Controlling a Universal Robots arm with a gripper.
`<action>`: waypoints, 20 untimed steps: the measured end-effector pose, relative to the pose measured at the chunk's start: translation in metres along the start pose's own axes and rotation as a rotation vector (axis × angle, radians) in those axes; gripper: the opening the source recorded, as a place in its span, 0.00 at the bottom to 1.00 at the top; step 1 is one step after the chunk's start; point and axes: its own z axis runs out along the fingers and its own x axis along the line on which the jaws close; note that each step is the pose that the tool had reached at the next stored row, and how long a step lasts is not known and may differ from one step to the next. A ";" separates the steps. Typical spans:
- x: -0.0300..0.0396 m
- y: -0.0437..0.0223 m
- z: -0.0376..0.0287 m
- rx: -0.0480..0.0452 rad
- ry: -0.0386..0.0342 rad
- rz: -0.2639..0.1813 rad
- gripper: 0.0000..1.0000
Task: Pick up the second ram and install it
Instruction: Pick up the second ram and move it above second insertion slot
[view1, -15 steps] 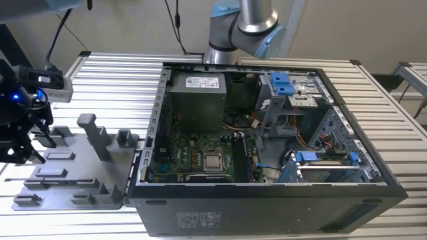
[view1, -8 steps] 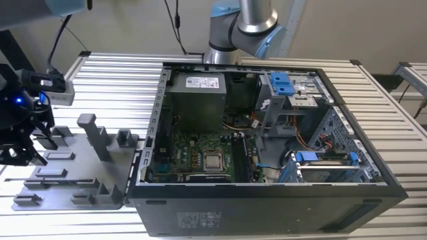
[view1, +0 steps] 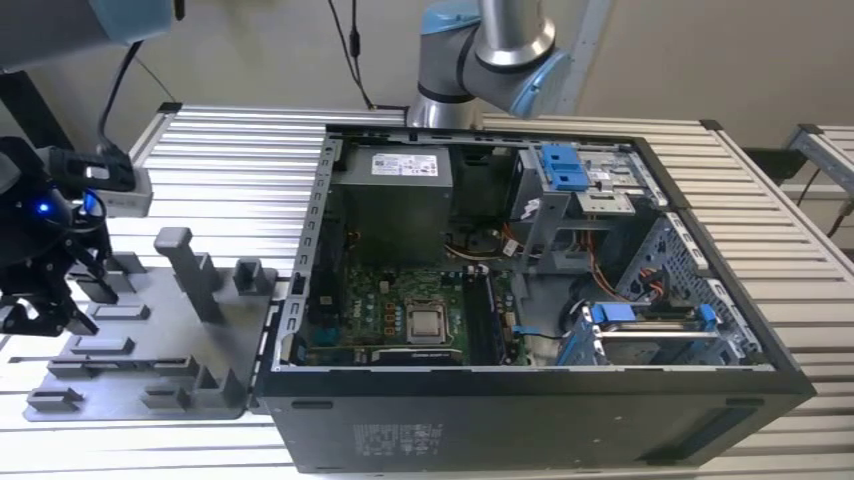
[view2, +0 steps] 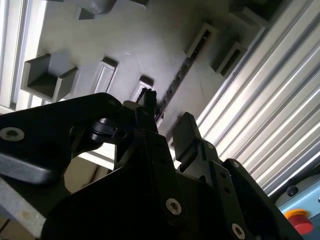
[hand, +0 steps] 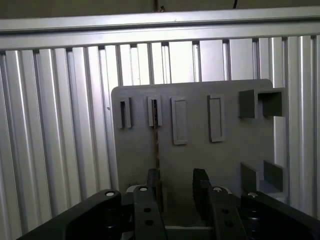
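One thin dark second ram (hand: 157, 145), edge-on in grey tray (hand: 240, 150) slot; claw (hand: 176, 176) released, close by.

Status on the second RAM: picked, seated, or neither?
Done: the gripper is down at the grey fixture, jaws open, lined up on the second ram, which stands on edge in its slot close by one finger. In hand: nothing clamped yet. Left: the whole pick and install; the stick is not yet in the open computer case.
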 end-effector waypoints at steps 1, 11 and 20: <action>0.0001 0.0000 0.0009 -0.0001 0.0001 -0.001 0.42; 0.0003 -0.0001 0.0042 -0.0001 0.0001 -0.002 0.42; 0.0006 -0.0003 0.0092 -0.0001 0.0001 -0.002 0.42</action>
